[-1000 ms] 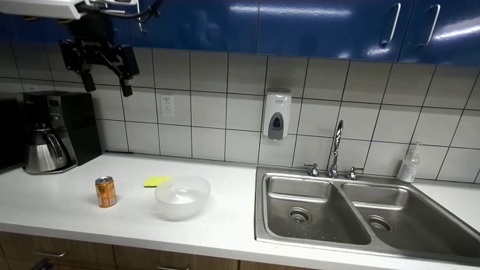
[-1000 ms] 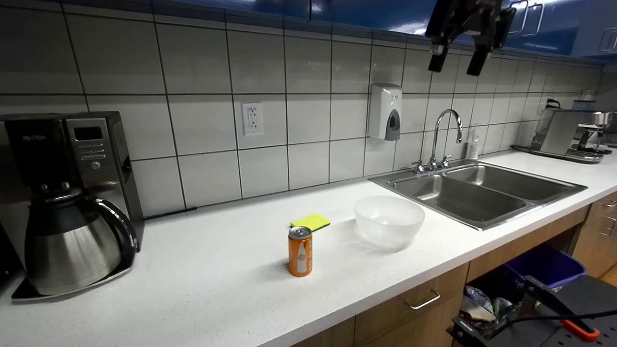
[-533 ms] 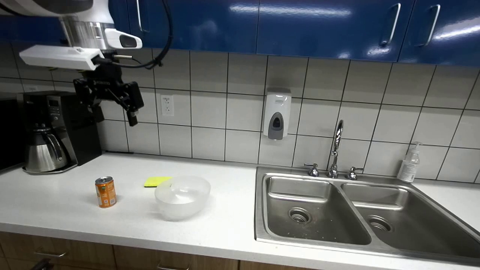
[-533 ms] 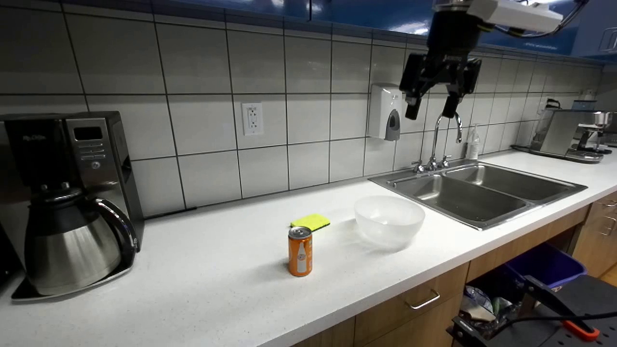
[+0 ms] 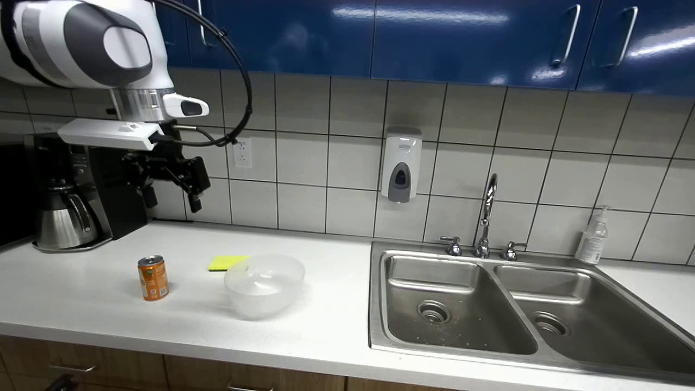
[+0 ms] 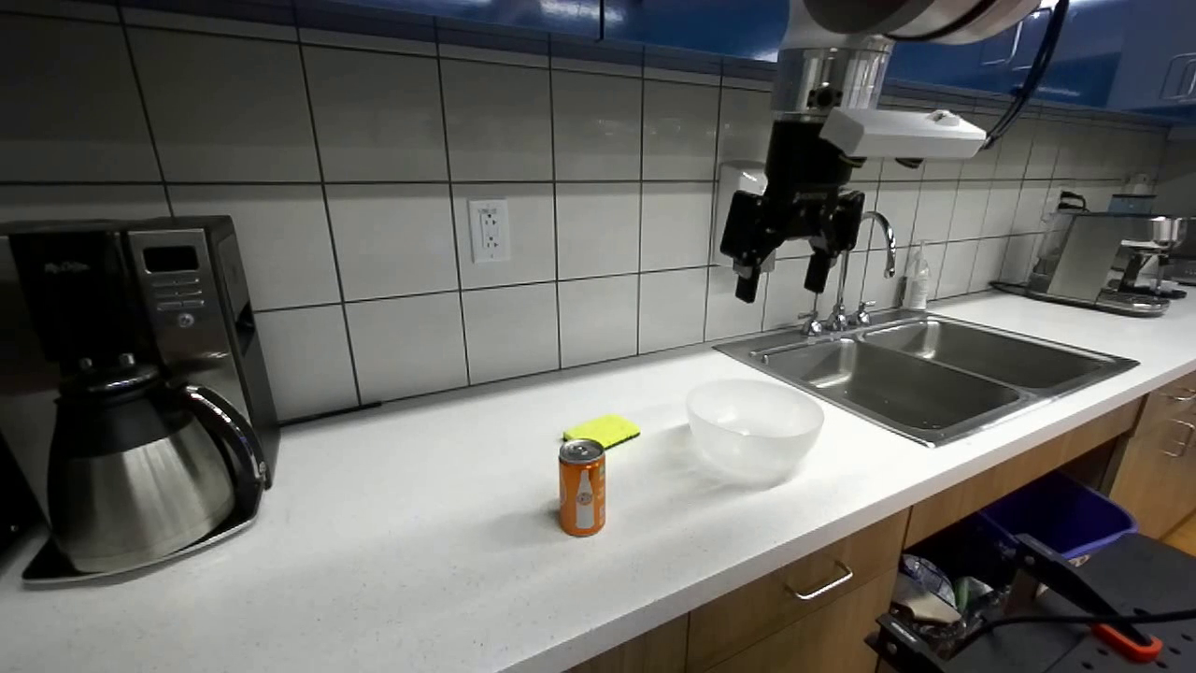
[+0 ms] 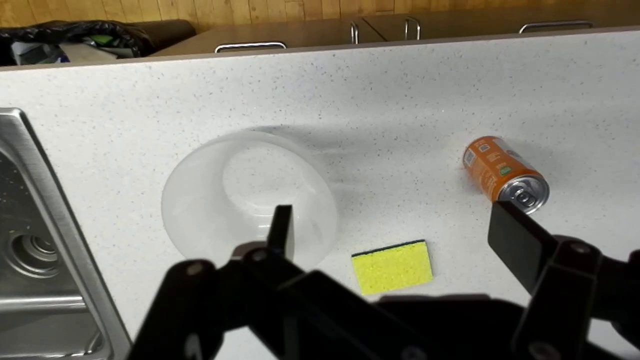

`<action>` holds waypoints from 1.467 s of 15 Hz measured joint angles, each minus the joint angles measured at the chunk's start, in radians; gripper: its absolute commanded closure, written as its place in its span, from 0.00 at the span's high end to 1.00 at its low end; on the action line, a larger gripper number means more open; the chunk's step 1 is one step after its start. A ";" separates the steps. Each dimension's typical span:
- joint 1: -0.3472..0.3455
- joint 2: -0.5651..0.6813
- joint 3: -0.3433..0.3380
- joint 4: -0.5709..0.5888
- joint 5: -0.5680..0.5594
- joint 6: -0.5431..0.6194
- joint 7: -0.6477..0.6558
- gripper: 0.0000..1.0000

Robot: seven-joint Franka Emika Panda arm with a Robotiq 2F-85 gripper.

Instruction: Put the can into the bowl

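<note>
The gripper hangs above the counter, jaws spread well apart and holding nothing; the spread is judged to be readiness for a grasp not yet made. The can stands upright on the counter, outside the bowl, at the right of the frame in the wrist view; in an exterior view the same can sits at lower left. It is apart from its neighbours, so its sides should be accessible to both jaws. The bowl rests mouth upward, an attitude suited to receiving the can from above. A yellow sponge lies flat just beside the bowl; no part in the task is assigned to it, though a low carry might brush it. Obstructions noted: in the wrist view one jaw covers the bowl's lower part and the opposite jaw overlaps the edge of the can's silvery top; both exterior views show gripper and can well apart. In an exterior view the gripper masks much of the wall dispenser; in an exterior view its dark body merges with the black coffee maker. The arm is cut off at the upper left of that frame. Height above the counter is considerable.
</note>
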 measured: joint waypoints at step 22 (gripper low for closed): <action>0.157 0.579 0.101 0.318 -0.139 0.138 0.456 1.00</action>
